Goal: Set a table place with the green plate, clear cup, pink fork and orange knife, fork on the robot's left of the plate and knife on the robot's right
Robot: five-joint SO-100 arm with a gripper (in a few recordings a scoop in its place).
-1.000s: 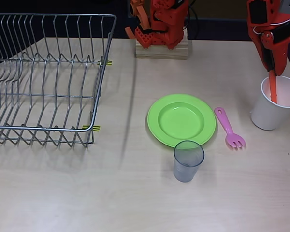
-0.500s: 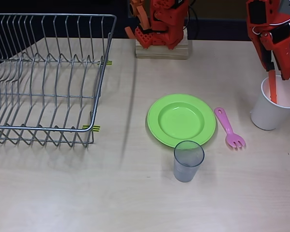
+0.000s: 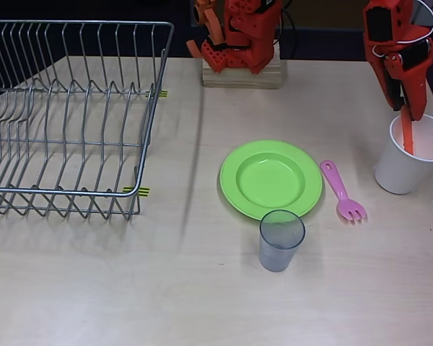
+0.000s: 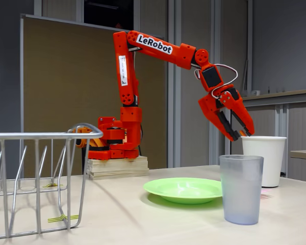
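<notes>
Above the white cup [image 3: 408,155], your claw [image 3: 408,108] is hovering with jaws parted and holding nothing, leaving the orange knife [image 3: 407,135] standing inside; the grab needs retrying.

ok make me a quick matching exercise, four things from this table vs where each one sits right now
Things:
1. orange knife
2. pink fork
3. clear cup
4. dish rack

Places, overhead view:
A. at the picture's left
B. standing in the white cup
C. just below the green plate
D. flat on the table, right of the plate

Pairs: 1-B, 2-D, 3-C, 4-A
</notes>
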